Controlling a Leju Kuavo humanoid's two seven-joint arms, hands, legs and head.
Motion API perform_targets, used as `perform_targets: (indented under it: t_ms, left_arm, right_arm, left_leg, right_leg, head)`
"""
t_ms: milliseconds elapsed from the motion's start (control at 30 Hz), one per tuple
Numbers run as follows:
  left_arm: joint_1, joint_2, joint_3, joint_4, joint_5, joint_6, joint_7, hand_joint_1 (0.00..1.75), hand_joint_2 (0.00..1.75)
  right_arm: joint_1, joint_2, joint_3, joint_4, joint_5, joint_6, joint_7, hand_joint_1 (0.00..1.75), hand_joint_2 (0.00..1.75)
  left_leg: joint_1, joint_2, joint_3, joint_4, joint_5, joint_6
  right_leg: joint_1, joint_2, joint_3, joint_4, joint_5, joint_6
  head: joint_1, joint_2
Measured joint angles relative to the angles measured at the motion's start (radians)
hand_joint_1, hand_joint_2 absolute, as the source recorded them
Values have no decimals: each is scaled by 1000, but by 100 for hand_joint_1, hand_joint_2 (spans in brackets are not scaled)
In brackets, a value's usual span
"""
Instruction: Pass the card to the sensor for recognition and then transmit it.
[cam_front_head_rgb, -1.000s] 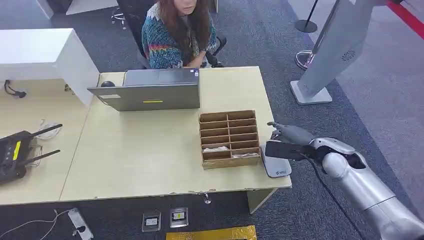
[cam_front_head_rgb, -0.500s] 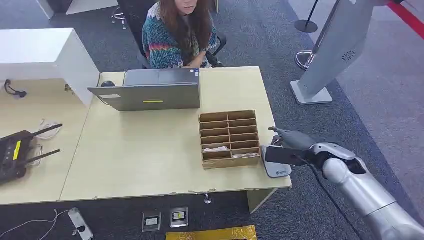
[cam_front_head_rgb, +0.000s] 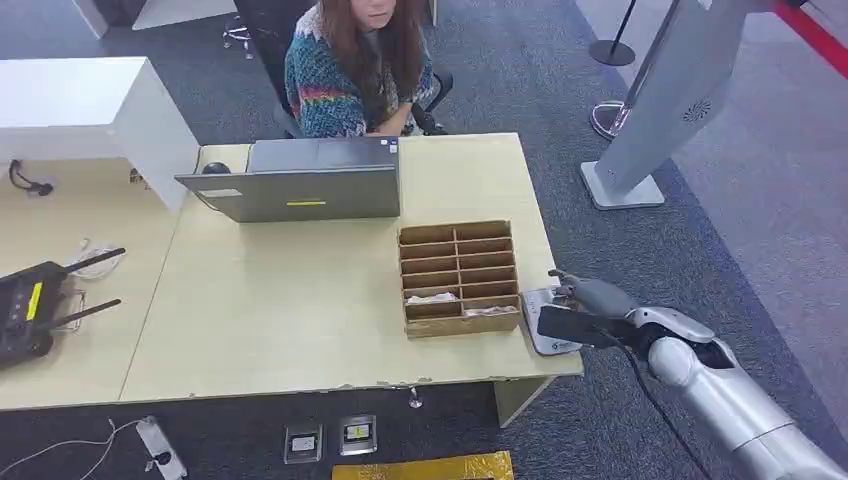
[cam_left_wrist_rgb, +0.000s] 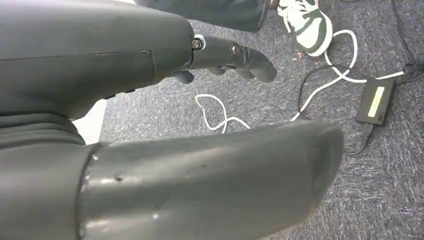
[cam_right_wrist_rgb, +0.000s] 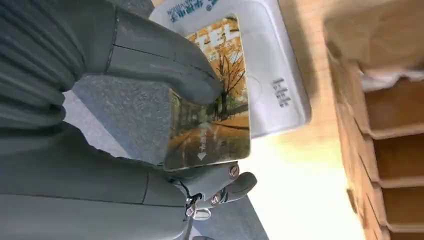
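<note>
- Right wrist view: right hand (cam_right_wrist_rgb: 165, 135) pinches the autumn-tree picture card (cam_right_wrist_rgb: 212, 97), its long axis along the white flat sensor pad (cam_right_wrist_rgb: 280, 75) just beneath.
- Left hand (cam_left_wrist_rgb: 200, 115) hangs over carpet, holding nothing.

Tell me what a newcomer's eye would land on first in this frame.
Probably the right hand at the desk's right edge, holding a card printed with an autumn tree scene over the white card sensor. Next to the sensor stands a wooden divided box, and across the desk a person in a colourful sweater sits behind a grey laptop.
</note>
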Motion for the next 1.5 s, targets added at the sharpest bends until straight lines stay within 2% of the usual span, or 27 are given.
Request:
perform_targets:
  t_ms: [367,1000,1200,1300,1500]
  left_arm:
    - [-1,-6,0,0,3,2,0,0,0]
    - [-1,-16,0,0,-6,3,-10,0,0]
    - [-15,-16,0,0,-22,2,-10,0,0]
    - [-22,-16,0,0,-31,1,-10,0,0]
    - [-43,-16,0,0,-45,-7,-10,0,0]
  right_arm:
    - [8,20,-3,19,15,-27,-6,175,175]
    - [-10,27,-29,39,21,-26,-31,175,175]
    - [-77,34,-52,39,29,-16,-47,175,175]
    - [-137,35,-67,39,30,-14,-77,175,175]
    - [-408,35,-99,43,26,-7,-130,175,175]
  left_leg:
    - [0,0,1,0,0,0]
    - [0,0,1,0,0,0]
    - [0,0,1,0,0,0]
    - [-1,1,0,0,1,0]
    - [-1,2,0,0,1,0]
  right_leg:
    - [0,0,1,0,0,0]
    - [0,0,1,0,0,0]
    - [0,0,1,0,0,0]
    - [-1,0,0,1,2,0]
    - [-1,2,-1,1,2,0]
  head:
    - [0,0]
    - [0,0]
    - [0,0]
    - [0,0]
    - [0,0]
